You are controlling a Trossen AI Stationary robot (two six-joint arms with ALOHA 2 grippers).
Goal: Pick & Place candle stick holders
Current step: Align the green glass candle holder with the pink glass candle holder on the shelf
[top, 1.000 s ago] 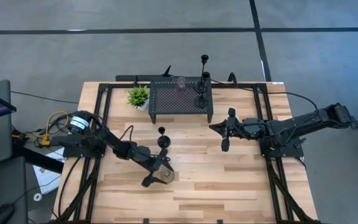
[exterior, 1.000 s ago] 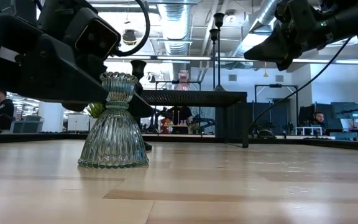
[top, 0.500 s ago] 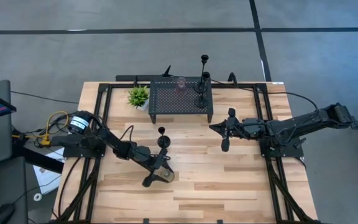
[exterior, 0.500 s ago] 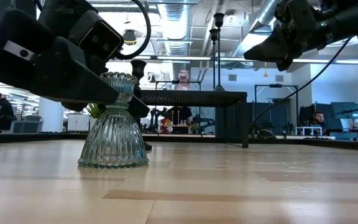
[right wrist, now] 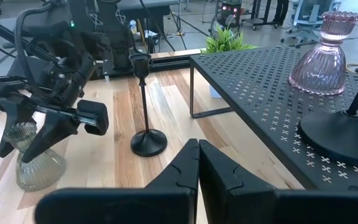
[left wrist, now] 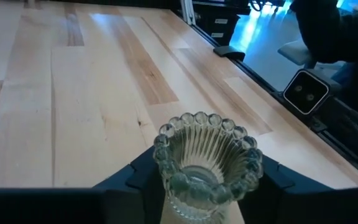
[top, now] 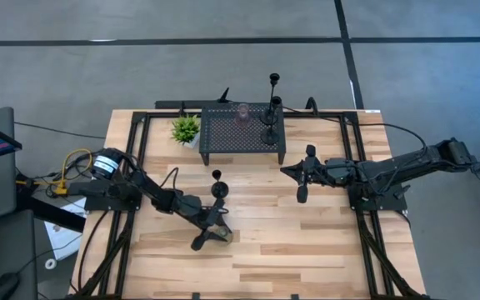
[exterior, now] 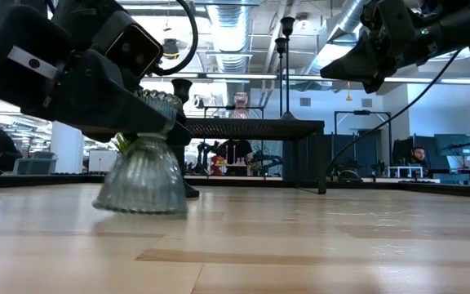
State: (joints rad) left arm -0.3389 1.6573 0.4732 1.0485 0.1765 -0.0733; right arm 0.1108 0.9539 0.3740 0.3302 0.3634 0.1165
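My left gripper point(top: 217, 230) is shut on the squat ribbed glass candle holder point(exterior: 141, 175) near the table's front middle; the high view partly hides the holder under the gripper. One black holder point(top: 217, 185) stands on its round base on the table just behind it. The pinkish glass holder point(top: 242, 111) and two black holders point(top: 270, 132) stand on the black perforated stand point(top: 242, 133). My right gripper point(top: 285, 171) is shut and empty, in the air right of the stand. My left gripper pinches the holder's narrow neck point(left wrist: 197, 199), just under the beaded rim point(left wrist: 207, 134), between its two fingers point(left wrist: 138, 177), one on each side. The fingers come nearly level from the table's left. The holder is slightly tilted, its base at or just above the tabletop.
A small green potted plant point(top: 185, 128) stands left of the stand at the back. Black frame rails point(top: 136, 158) run along the table's left, right and far sides. Bare wood point(top: 307, 242) lies at the front right.
My left gripper has closed on the glass holder, partly covering it in the high view, and has taken hold of its neck. The holder has shifted a little toward the table's left and tipped slightly, its base rising off its earlier spot.
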